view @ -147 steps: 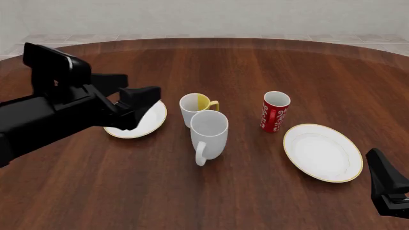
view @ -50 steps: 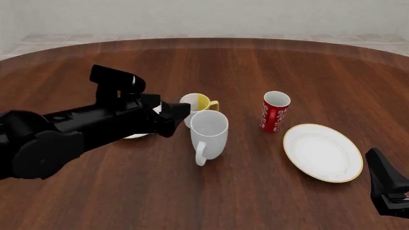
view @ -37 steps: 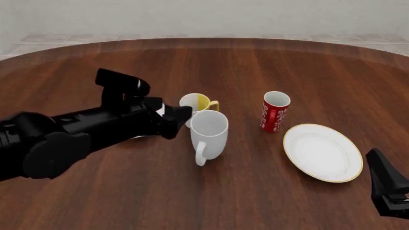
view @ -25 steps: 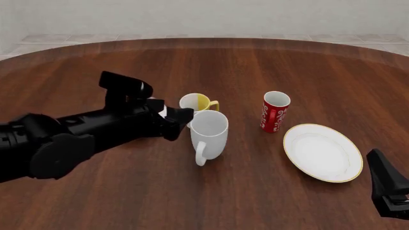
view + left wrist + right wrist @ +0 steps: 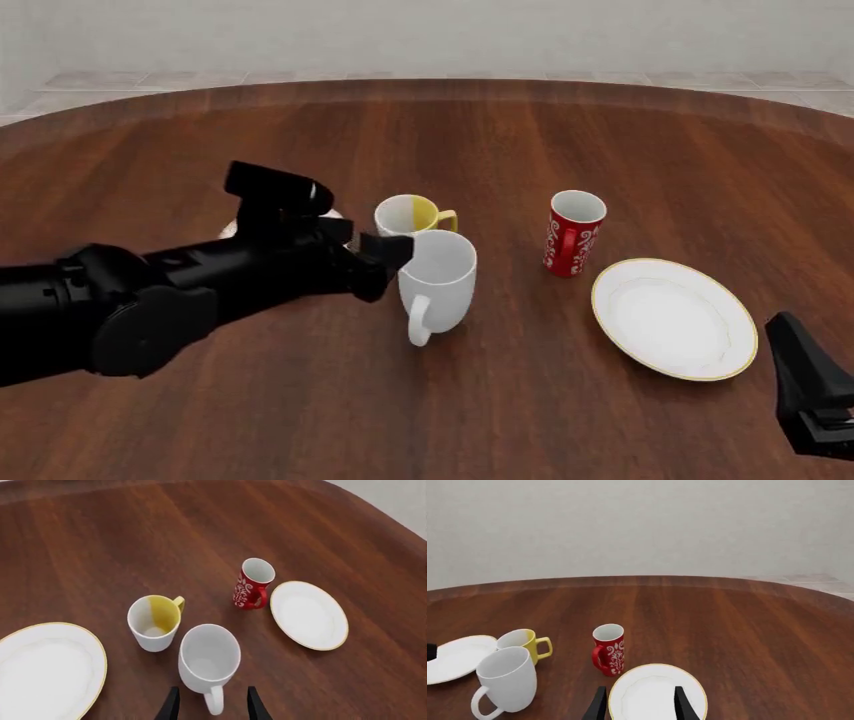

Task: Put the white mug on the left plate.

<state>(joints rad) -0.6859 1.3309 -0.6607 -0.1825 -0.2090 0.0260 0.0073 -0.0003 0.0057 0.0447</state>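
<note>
The desk (image 5: 561, 120) shows in every view, a round dark-wood top carrying two plates and three mugs. The left arm (image 5: 147, 295) is the largest thing on it in the front view, a black bulk reaching in from the lower left toward the centre.

The right plate (image 5: 674, 317) lies flat at the lower right of the front view, bare. The left plate (image 5: 45, 667) is almost wholly hidden behind the left arm in the front view; the left wrist view shows it at the lower left of that picture, also bare, with nothing on it.

The white mug (image 5: 437, 283) stands upright on the desk at the centre of the front view, handle toward the camera, well apart from both plates. So the carrying has not begun: the mug is neither lifted nor gripped.

Just behind it and to its left stands the yellow mug (image 5: 408, 222), very near and perhaps touching. The red mug (image 5: 574, 233) stands right of centre, near the right plate's far edge.

The left claw (image 5: 212, 706) has its jaws apart, one on each side of the white mug's handle in the wrist view, holding nothing. I judge this as the approach to a grasp at the handle; closing, lifting, moving left and setting down on the left plate all remain.

The right claw (image 5: 639, 702) sits parked at the lower right corner of the front view, jaws parted and empty, hanging over the near edge of the right plate in its own view.
</note>
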